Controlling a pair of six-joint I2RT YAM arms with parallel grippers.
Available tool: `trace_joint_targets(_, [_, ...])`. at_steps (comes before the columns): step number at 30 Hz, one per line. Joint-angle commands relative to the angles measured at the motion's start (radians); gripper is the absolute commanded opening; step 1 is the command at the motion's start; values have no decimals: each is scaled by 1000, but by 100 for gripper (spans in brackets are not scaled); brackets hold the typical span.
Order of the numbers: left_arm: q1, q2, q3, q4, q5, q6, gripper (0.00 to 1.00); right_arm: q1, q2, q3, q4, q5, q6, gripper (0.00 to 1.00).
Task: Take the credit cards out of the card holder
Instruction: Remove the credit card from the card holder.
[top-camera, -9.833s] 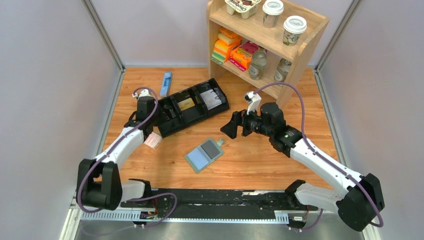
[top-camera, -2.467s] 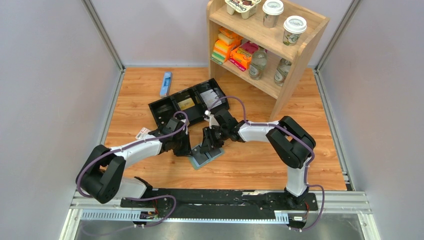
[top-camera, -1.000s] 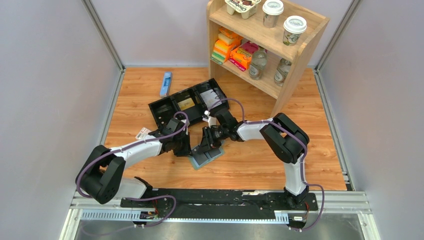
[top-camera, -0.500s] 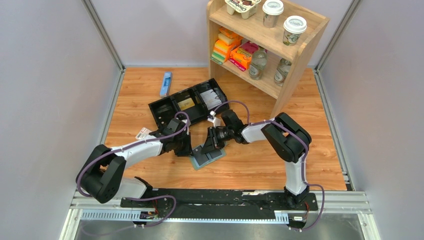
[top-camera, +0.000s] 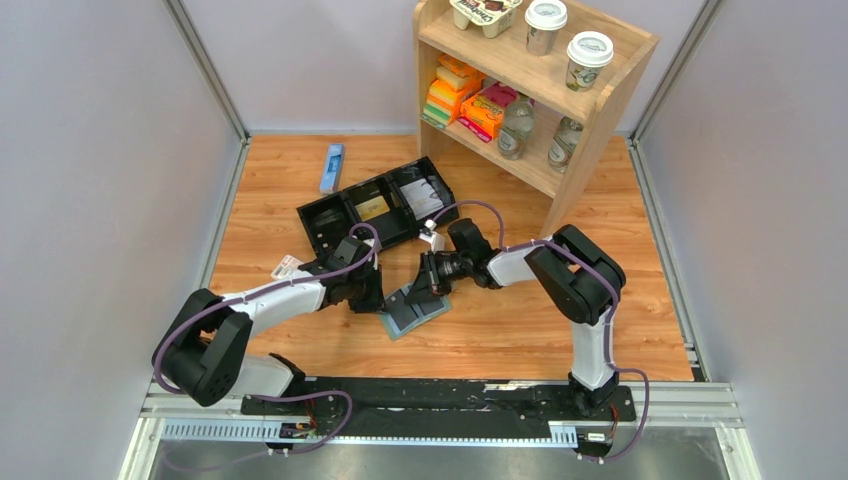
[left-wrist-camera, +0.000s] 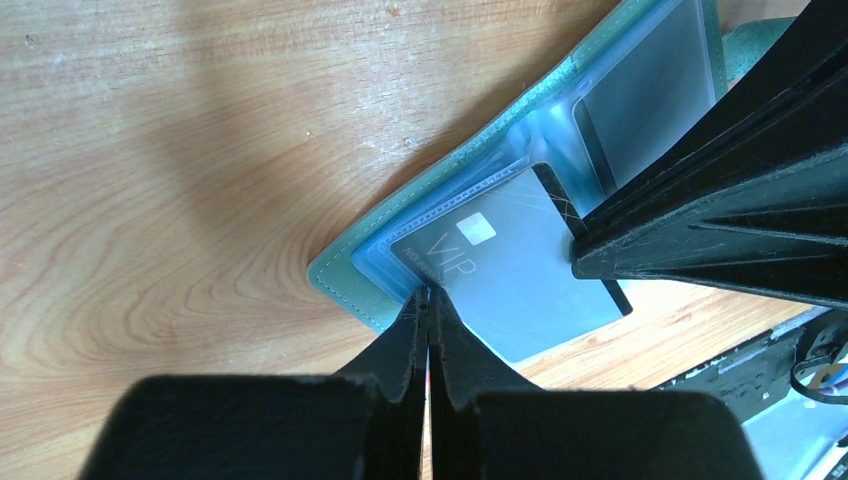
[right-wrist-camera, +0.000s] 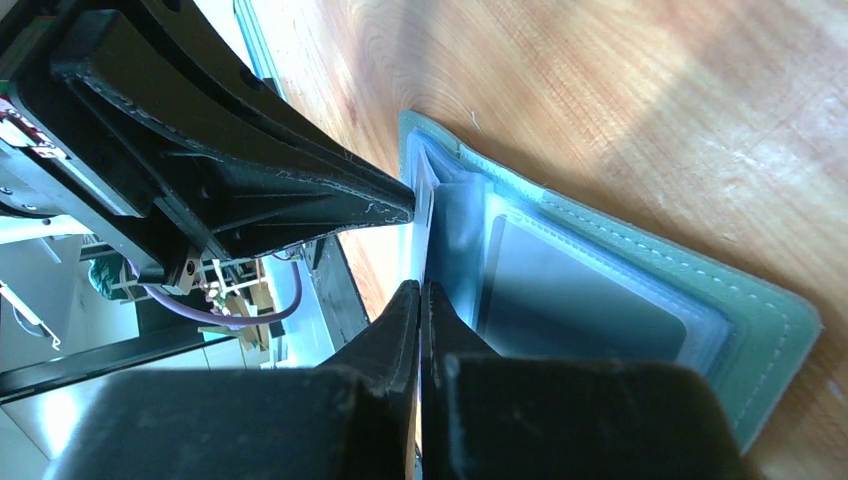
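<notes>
The card holder lies open on the wood between my arms, teal outside with pale blue pockets. A grey credit card marked VIP sticks halfway out of the near pocket, with a dark edge along its side. My left gripper is shut, its tips pressed on the pocket's corner beside the card. My right gripper is rolled on its side and shut, its tips pinched at the card's exposed edge. Its fingers fill the right of the left wrist view.
A black three-compartment tray sits just behind the arms, with a blue packet beyond it. A pink-and-white packet lies by the left forearm. A wooden shelf with cups, boxes and bottles stands at the back right.
The right gripper's jaws have closed at the card's edge, and its wrist has moved left and down. The left gripper has moved across and down to the card holder, which has stayed put.
</notes>
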Motion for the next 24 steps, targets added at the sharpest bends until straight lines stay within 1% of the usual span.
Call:
trace_joint_targets(1, [-12,44,-18,-33,-30,9,0,-15,-50,-14,76,-30,8,0])
trace_joint_targets(10, [-12,48,-21,-30,-28,9,0,-36,-52,-31,79,-30,6,1])
trace_joint_targets(13, [-12,47,-22,-30,-28,9,0,-38,-52,-29,83,-35,11,8])
trace_joint_targets(17, [-12,47,-22,-28,-28,9,0,-38,-46,-26,103,-44,26,13])
trace_joint_targets(22, [-12,47,-24,-28,-28,8,0,-36,-44,-29,122,-50,38,12])
trace_joint_targets(24, [-12,45,-22,-30,-28,8,0,-36,-43,-31,125,-50,40,10])
